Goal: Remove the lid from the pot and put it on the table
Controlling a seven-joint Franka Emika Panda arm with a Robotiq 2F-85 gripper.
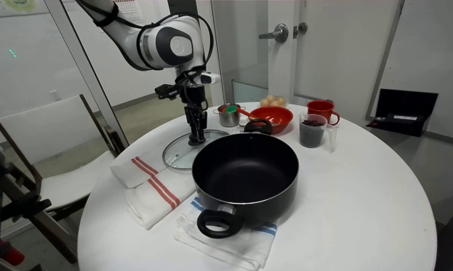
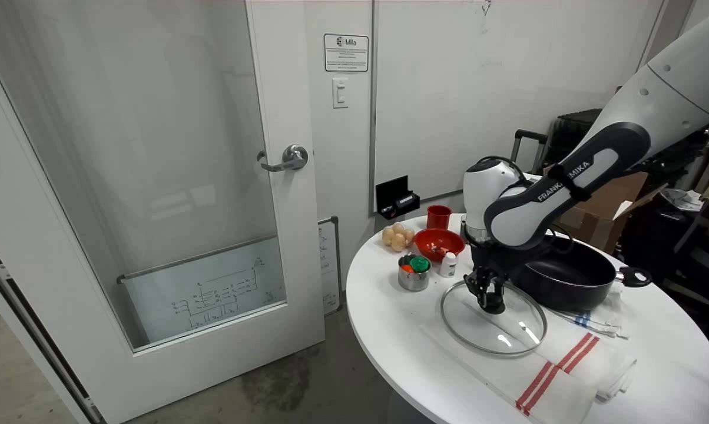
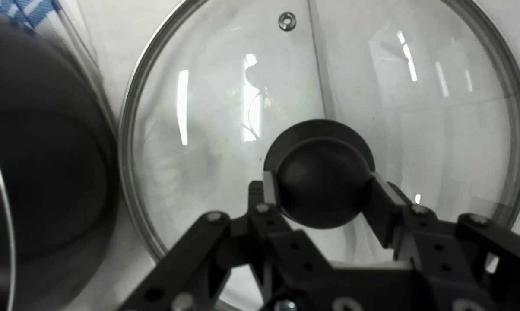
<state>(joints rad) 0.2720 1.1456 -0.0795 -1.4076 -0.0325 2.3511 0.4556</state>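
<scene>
The clear glass lid (image 1: 179,153) lies flat, off the pot, at the table's side near the striped towel; it also shows in an exterior view (image 2: 478,333) and the wrist view (image 3: 208,125). The black pot (image 1: 264,210) stands open beside it, its inside bare; it also shows in the wrist view (image 3: 48,207). The round white table (image 1: 362,210) is under both. My gripper (image 3: 322,188) points down, with a finger against each side of the lid's black knob (image 3: 325,181). It also shows in both exterior views (image 1: 197,138) (image 2: 491,297). I cannot tell whether the rim fully touches the table.
A red-striped towel (image 1: 155,195) lies partly under the lid. A blue-striped towel (image 1: 230,244) is under the pot. A small metal pot (image 1: 229,119), white bottle (image 2: 449,266), red bowl (image 1: 279,124), measuring cup (image 1: 311,136), red mug (image 1: 319,108) and eggs (image 1: 273,101) stand behind.
</scene>
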